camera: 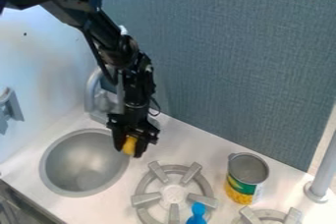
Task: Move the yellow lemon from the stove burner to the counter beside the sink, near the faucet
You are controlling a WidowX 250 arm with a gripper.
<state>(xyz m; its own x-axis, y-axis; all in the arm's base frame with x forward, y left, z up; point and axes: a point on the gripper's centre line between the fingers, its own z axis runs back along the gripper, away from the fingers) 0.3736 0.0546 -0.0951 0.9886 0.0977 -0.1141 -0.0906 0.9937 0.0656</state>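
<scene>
The black gripper [129, 150] hangs low over the counter, between the sink's right rim and the grey burner. Its two fingers are closed around a small yellow object [128, 145], which shows between them. To the left is the round grey sink [85, 163]. Below and right of the gripper lies the burner [175, 193], with a blue object [197, 214] at its lower right. An open can [245, 178] with a yellow and green label stands farther right.
A grey faucet [96, 90] rises behind the sink, close to the arm. A blue-grey panel [230, 61] runs along the counter's back. At the right edge stands a grey post [322, 171], and part of a second burner [270, 214] shows at the bottom.
</scene>
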